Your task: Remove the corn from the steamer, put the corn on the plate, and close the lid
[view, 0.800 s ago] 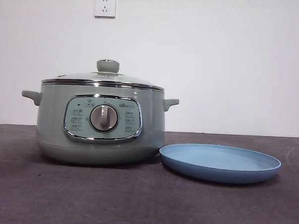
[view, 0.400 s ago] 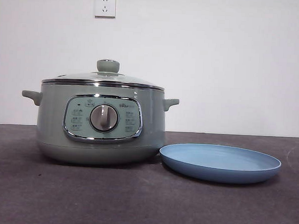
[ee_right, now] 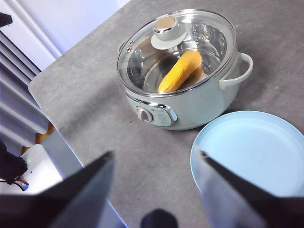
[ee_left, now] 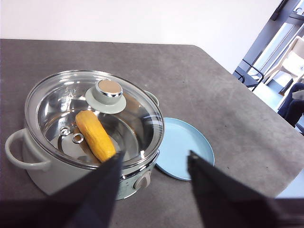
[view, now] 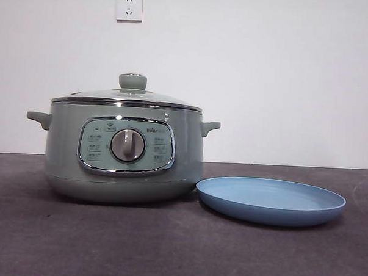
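Left hand (ee_left: 153, 164): jaws spread wide, holding nothing, touching nothing; it hangs above the desk (ee_left: 199, 80), on the near side of the steamer (ee_left: 42, 166) w/ the plate (ee_left: 183, 142) showing btwn the 2 jaws. Right hand (ee_right: 154, 164): also spread wide, empty, up in the air over the desk (ee_right: 85, 90); steamer (ee_right: 199, 102) and plate (ee_right: 251, 147) both lie beyond its jaws, well apart from them. Neither hand shows in the front view.

Steamer (view: 123, 150) sits on the desk (view: 167, 247) at left, control panel and dial facing the front camera, 2 side handles out to left and right. Lid (view: 126, 97) is on the steamer, seated flat on the rim, knob up. Lid (ee_left: 61, 97) is clear glass, so the corn (ee_left: 95, 135) is visible inside: 1 yellow-orange cob lying on its side on the steel floor of the pot, under the glass. Right wrist view gives the same: corn (ee_right: 179, 71) inside, lid (ee_right: 209, 33) shut over it.

Plate (view: 270, 200) lies flat on the desk just right of the steamer, its left rim close beside the pot's base; whether they touch can't be told. Nothing on the plate.
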